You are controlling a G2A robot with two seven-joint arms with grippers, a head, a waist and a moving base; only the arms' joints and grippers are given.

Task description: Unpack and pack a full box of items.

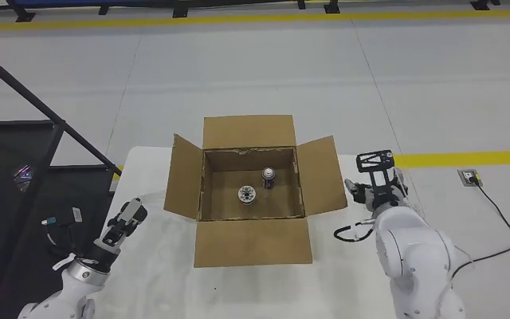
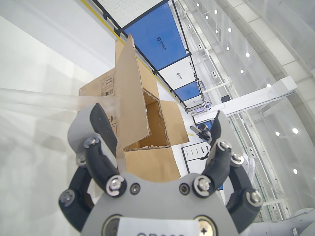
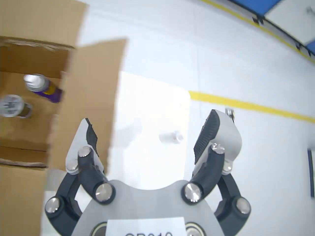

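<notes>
1. My left gripper (image 1: 127, 217) hangs over the desk (image 1: 151, 247) off the box's left side, well apart from it. Its jaws are spread wide and hold nothing, which I read as standing ready, not grasping.
2. My right gripper (image 1: 375, 163) sits just beside the box's right flap, jaws likewise wide and empty. It is angled so its camera looks past that flap into the box.
3. The box (image 1: 251, 239) stands between the two grippers with all four flaps folded outward, so the opening is free to reach from above.
4. Inside the box, a jar (image 1: 247, 194) stands upright near the middle of the floor. A can (image 1: 268, 177) stands upright behind it, nearer the far wall and not touching it, which leaves room for jaws around either.
5. With two things inside, I judge unpacking nearly done or packing barely begun; I cannot tell which.
</notes>
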